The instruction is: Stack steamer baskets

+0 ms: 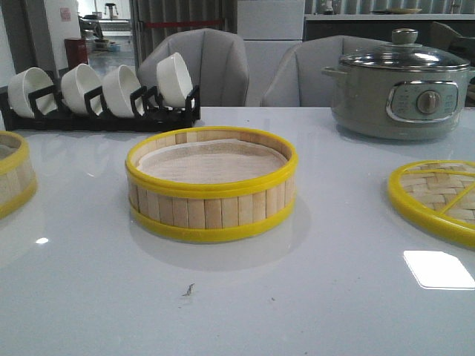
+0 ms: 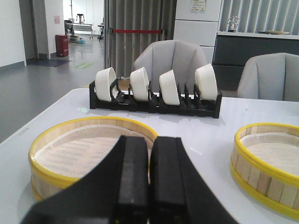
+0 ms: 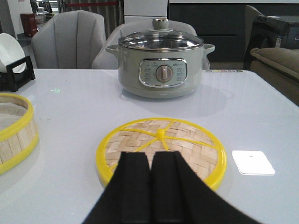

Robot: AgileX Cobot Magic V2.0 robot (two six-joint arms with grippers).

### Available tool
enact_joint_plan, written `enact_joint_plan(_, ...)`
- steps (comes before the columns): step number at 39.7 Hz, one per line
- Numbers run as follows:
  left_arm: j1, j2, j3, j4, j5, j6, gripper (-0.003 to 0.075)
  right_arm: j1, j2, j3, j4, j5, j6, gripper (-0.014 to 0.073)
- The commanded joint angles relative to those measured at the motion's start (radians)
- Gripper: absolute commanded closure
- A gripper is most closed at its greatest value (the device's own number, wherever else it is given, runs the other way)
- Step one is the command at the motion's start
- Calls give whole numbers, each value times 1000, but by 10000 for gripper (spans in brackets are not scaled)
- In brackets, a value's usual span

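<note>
Glossy white table (image 1: 245, 311) fills the scene, grey chairs and a dim hall behind it. At its centre sits one steamer basket (image 1: 211, 185); taking that as landmark, the second basket (image 1: 13, 178) lies well apart to its left, the woven lid (image 1: 438, 196) to its right, the bowl rack (image 1: 100, 100) and grey pot (image 1: 401, 93) behind. Apparently nothing is stacked yet. The left gripper (image 2: 149, 186) hangs closed and empty between the two baskets; the right gripper (image 3: 150, 186), closed too, hangs over the lid.

No readable text anywhere; markings on the pot's control panel (image 3: 162, 73) too blurred.
</note>
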Motion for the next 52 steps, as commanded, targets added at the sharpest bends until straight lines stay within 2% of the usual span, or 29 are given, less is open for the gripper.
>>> enact_joint_plan(1,1,7,-17,-28,-76,0,636,-7,-20,-15,-11,-90,-6,545)
enact_joint_plan(6,1,131,-126,-14,-64,0,636,-7,-20,-15,-11,-90,-6,545)
enact_joint_plan(11,1,378,-336,48,-5,0,636,-7,-20,-15,-11,-90,-6,545)
enact_joint_plan(20,1,862,-840,96,313,7,636,-7,-20,-15,-11,-90,-6,545)
enact_joint_plan(26,1,1059,-1028,96,481,7,636,-7,-20,-15,-11,-90,-6,545)
enact_joint_plan(33,1,1126,-1065,96,555,7,636,-7,-20,-15,-11,-90,-6,545)
enact_joint_plan(52,1,1127,-1061,96,542,7,636,-7,-20,-15,-11,-90,-6,545)
